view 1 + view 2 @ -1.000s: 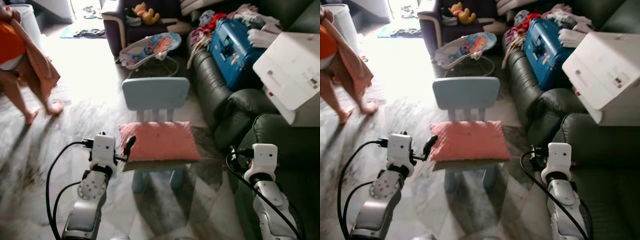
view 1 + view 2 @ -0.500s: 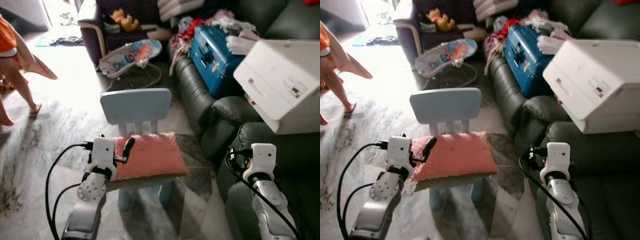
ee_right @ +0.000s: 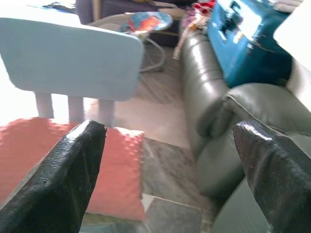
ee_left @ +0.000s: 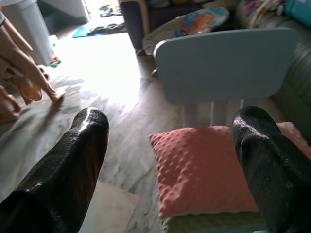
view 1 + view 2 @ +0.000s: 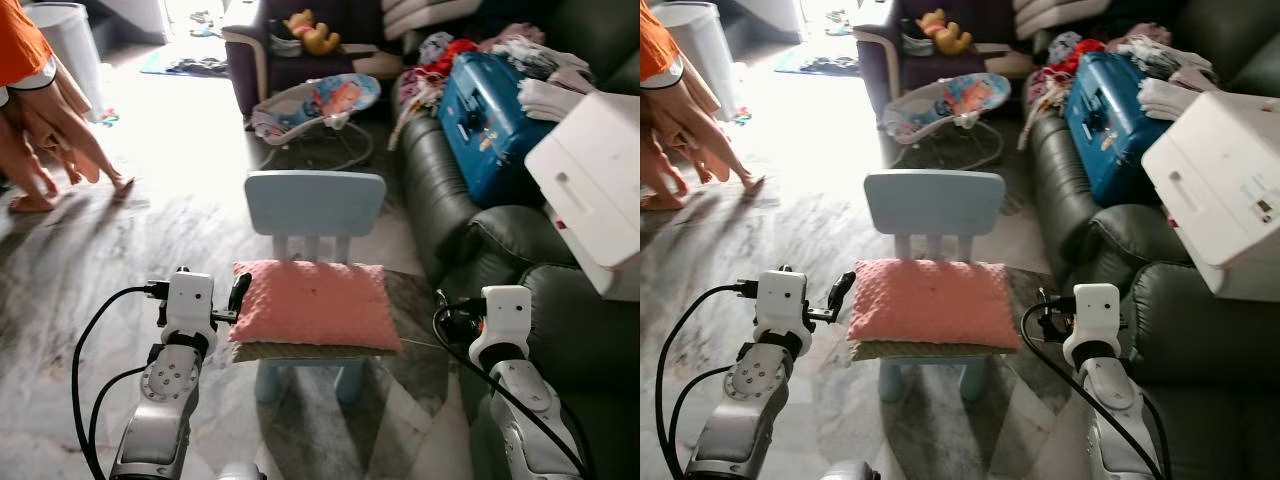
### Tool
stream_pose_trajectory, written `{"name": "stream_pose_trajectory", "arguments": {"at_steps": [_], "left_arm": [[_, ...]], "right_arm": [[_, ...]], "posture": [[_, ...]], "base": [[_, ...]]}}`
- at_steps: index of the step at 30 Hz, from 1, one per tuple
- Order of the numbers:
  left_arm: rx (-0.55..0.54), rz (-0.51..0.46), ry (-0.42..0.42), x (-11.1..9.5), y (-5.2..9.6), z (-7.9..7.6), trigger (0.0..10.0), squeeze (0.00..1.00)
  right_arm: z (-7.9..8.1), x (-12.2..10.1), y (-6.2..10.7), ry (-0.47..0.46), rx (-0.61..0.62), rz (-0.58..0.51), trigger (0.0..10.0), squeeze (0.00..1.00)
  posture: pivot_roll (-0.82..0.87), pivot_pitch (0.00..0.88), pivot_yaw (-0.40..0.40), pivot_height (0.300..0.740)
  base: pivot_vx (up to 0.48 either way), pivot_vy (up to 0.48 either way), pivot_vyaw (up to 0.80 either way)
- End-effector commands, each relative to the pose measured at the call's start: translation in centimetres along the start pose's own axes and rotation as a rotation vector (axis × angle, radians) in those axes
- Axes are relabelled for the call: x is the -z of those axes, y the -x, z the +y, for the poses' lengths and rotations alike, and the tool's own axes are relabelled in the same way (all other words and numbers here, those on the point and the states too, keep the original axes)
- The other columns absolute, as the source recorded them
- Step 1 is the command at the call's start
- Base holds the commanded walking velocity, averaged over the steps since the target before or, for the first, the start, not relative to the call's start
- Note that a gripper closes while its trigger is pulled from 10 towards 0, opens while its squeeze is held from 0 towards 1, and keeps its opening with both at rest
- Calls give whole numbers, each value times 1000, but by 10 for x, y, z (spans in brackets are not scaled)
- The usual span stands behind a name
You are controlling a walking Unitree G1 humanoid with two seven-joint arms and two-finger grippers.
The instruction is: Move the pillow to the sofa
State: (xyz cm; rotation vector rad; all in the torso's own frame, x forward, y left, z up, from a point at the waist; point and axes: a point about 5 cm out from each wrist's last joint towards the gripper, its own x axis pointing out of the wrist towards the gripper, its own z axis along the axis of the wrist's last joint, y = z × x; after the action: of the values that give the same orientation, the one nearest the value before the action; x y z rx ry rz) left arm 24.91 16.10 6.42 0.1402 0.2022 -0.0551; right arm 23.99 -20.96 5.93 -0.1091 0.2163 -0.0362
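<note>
Both jaws gape wide — left gripper [image 4: 170,160] should close on the pillow [image 5: 315,302] edge; sofa [image 5: 470,235] at two o'clock, right gripper [image 3: 170,170] empty.

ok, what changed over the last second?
Mostly the camera swung, so the whole scene shifted in frame. The person stepped across the floor. The pink pillow remains on the small blue chair, ungrasped; left tool stays open by its edge, right tool open.

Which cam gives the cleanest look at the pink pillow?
Left eye view: the whole pillow lies unobstructed on the small blue chair. Right eye view matches. Left wrist view crops it behind a finger; right wrist view catches one blurred part.
</note>
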Motion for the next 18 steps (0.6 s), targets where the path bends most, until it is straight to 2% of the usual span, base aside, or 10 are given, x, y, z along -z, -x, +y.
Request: {"name": "stream_pose_trajectory", "arguments": {"at_steps": [1,7,18], "left_arm": [[-2,10,-11,0,0,1,10000,0],[8,15,-14,1,0,1,10000,0],[39,12,10,1,0,-1,10000,0]], "right_arm": [[-1,-3,0,-3,3,-10,10000,0],[0,-4,-1,-7,0,-15,10000,0],[-5,-3,-3,-19,44,-10,10000,0]], "posture": [[-56,0,-34,740],[-56,0,-32,740],[-52,0,-38,740]], "base": [[0,0,631],[0,0,608],[0,0,0]]}}
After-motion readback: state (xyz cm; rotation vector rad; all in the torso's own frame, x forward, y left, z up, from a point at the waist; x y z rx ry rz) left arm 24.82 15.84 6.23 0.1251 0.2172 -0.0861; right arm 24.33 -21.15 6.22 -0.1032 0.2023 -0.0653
